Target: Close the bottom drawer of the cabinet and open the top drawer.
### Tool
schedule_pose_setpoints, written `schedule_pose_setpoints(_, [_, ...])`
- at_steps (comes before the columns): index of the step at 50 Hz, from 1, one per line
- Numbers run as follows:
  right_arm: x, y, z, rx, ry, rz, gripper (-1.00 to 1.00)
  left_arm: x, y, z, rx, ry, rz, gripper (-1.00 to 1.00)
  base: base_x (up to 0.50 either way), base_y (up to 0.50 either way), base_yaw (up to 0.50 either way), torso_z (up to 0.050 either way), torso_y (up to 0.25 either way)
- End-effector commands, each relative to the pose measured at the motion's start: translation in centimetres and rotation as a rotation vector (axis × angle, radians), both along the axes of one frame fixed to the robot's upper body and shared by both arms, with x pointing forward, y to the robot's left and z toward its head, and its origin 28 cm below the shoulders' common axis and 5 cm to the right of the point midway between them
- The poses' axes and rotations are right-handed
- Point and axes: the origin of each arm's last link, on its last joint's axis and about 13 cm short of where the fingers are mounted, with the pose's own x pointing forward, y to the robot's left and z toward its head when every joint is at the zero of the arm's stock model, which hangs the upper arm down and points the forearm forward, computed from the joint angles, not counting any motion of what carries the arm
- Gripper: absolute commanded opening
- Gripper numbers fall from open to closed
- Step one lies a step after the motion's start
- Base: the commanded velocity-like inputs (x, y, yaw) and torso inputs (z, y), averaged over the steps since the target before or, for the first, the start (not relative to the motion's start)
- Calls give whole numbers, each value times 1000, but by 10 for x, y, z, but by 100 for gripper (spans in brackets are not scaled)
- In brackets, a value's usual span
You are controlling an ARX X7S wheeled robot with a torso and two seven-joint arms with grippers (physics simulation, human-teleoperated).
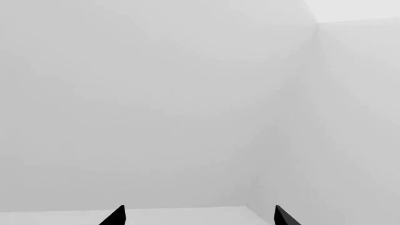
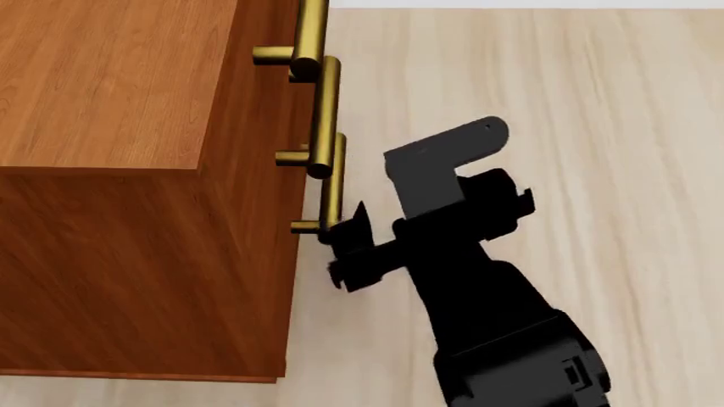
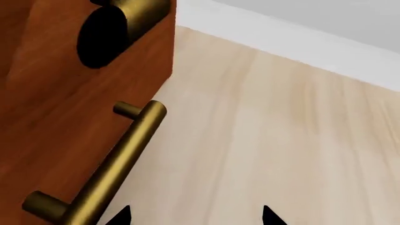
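Pale wood-plank flooring (image 2: 588, 102) runs under the whole scene, meeting a white wall (image 3: 325, 37) behind; nothing else carries the cabinet (image 2: 114, 127), which stands directly on the floor at the left of the head view. We look down on its top panel and along its front face, where three brass bar handles are stacked.

We note the lowest handle (image 2: 331, 191) belongs to the bottom drawer (image 2: 297, 280), whose front appears flush, or nearly so, with the faces above; we cannot confirm a gap from this angle. The top drawer (image 2: 271, 25) carries the uppermost handle (image 2: 308, 34) near the frame's upper edge.

The right gripper (image 2: 348, 246) sits just beside the lower end of the bottom handle, possibly touching it. Its fingers stand apart in the right wrist view, with the bar (image 3: 119, 159) lying next to one tip and nothing clamped. The left gripper (image 1: 198, 216) faces only blank wall, fingers likewise apart and empty.

In our judgement the drawers are rigid wooden boxes, moderately heavy, sliding straight. The handles are smooth round metal, likely slippery to a loose pinch. Closing needs only a flat push on the drawer front or bar. Opening the top drawer calls for closing firmly around the mid-span of its bar, between the two posts, and pulling squarely outward.
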Motion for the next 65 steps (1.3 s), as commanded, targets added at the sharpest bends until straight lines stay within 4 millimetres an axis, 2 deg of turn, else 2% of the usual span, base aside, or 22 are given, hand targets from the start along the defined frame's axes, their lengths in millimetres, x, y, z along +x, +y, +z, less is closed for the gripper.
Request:
schedule_pose_setpoints(1, [-59, -19, 21, 103, -66, -28, 100, 0, 0, 0, -1, -3, -2, 100, 0, 0, 0, 0, 0])
schedule_pose_setpoints(10, [-103, -26, 35, 220, -114, -37, 100, 0, 0, -1, 2, 0, -2, 100, 0, 0, 0, 0, 0])
schedule_pose_setpoints(11, [-111, -26, 38, 269, -121, -38, 100, 0, 0, 0, 2, -1, -3, 100, 0, 0, 0, 0, 0])
schedule_pose_setpoints(17, [-133, -26, 51, 422, -155, -12, 100, 1, -1, 0, 5, 6, -3, 100, 0, 0, 0, 0, 0])
schedule_pose_setpoints(22, [-147, -23, 67, 579, -169, 26, 100, 0, -1, 0, 7, 7, -2, 100, 0, 0, 0, 0, 0])
schedule_pose_setpoints(25, [-154, -24, 84, 718, -169, 46, 100, 1, -1, 0, 9, 10, -3, 100, 0, 0, 0, 0, 0])
schedule_pose_setpoints(31, [-169, -23, 112, 881, -186, 116, 100, 1, -1, 0, 8, 9, -4, 100, 0, 0, 0, 0, 0])
schedule_pose_setpoints(38, [-171, -22, 134, 1115, -89, 149, 100, 1, 0, 0, 7, 8, -3, 100, 0, 0, 0, 0, 0])
schedule_pose_setpoints(49, [-165, -20, 137, 1327, 9, 93, 100, 1, 0, 0, 5, 9, 1, 100, 0, 0, 0, 0, 0])
schedule_pose_setpoints(52, [-162, -20, 138, 1338, 46, 78, 100, 1, 0, -1, 6, 10, 1, 100, 0, 0, 0, 0, 0])
schedule_pose_setpoints(53, [-159, -20, 138, 1326, 112, 62, 100, 1, -1, -1, 6, 10, 0, 100, 0, 0, 0, 0, 0])
schedule_pose_setpoints(58, [-152, -20, 142, 1381, 232, 4, 100, 1, 0, 0, 5, 8, 2, 100, 0, 0, 0, 0, 0])
schedule_pose_setpoints(59, [-152, -21, 143, 1434, 258, 28, 100, 1, 0, -1, 5, 9, 3, 100, 0, 0, 0, 0, 0])
schedule_pose_setpoints(65, [-152, -20, 148, 1380, 395, 179, 100, 1, -1, 0, 3, 10, 0, 100, 0, 0, 0, 0, 0])
